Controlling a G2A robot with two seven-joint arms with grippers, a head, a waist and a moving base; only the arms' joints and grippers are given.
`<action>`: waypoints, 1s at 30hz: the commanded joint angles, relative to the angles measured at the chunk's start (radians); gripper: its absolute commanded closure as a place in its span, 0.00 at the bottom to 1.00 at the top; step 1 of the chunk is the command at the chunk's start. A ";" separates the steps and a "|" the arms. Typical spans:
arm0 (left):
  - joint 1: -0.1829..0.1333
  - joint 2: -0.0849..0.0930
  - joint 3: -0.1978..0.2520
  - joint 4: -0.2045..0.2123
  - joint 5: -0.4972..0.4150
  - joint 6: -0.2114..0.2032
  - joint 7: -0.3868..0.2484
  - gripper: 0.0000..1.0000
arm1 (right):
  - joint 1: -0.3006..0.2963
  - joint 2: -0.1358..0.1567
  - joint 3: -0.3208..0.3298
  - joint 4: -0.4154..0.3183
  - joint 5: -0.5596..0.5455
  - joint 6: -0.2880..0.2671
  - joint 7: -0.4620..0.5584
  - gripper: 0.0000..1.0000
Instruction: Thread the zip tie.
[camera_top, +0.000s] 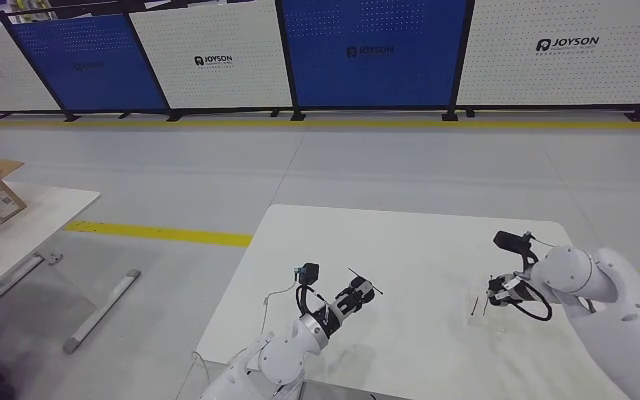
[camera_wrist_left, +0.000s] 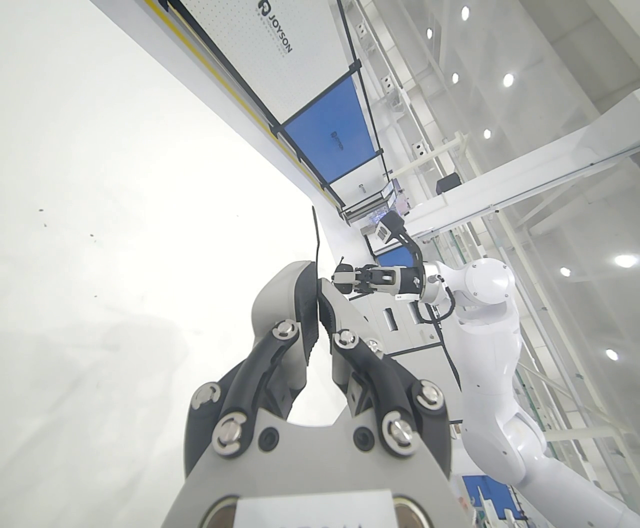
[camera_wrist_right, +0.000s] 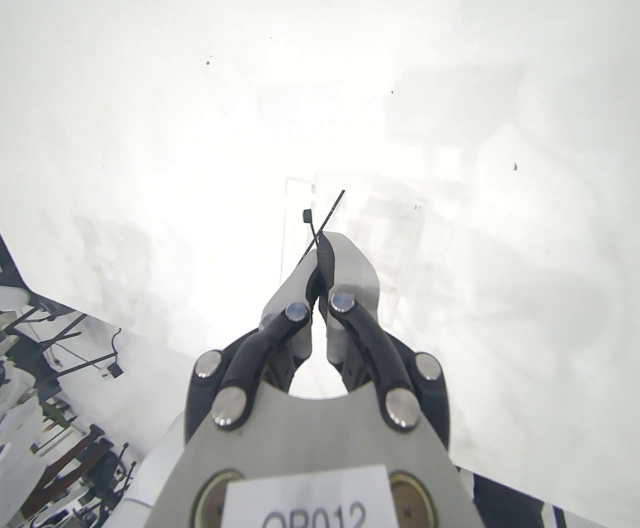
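My left gripper (camera_wrist_left: 317, 280) is shut on a black zip tie (camera_wrist_left: 316, 235), whose thin strip sticks out past the fingertips above the white table (camera_wrist_left: 125, 200). In the top view this gripper (camera_top: 357, 292) sits over the table's left-middle part with the tie (camera_top: 365, 280) pointing toward the middle. My right gripper (camera_wrist_right: 320, 250) is shut on another black zip tie (camera_wrist_right: 312, 227), whose square head (camera_wrist_right: 306, 215) shows just past the tips, with a thin strip (camera_wrist_right: 335, 205) crossing it. The right gripper (camera_top: 497, 290) hovers over the table's right part, well apart from the left.
The white table (camera_top: 420, 250) stands on a grey floor with a yellow line (camera_top: 160, 233). Blue and white panels (camera_top: 370, 50) line the back. Another table's corner (camera_top: 40, 215) is at the far left. Faint clear rectangles (camera_wrist_right: 295, 200) lie on the table under the right gripper.
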 joint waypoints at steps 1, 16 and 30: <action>0.000 0.000 0.000 0.000 0.000 0.000 0.000 1.00 | -0.018 0.006 0.031 -0.020 0.019 -0.010 -0.039 1.00; 0.000 0.000 0.000 0.000 0.000 0.000 0.000 1.00 | -0.154 0.034 0.163 -0.159 0.099 -0.027 -0.157 1.00; 0.000 0.000 0.000 0.000 0.000 0.000 0.000 1.00 | -0.191 0.033 0.180 -0.185 0.150 -0.072 -0.213 1.00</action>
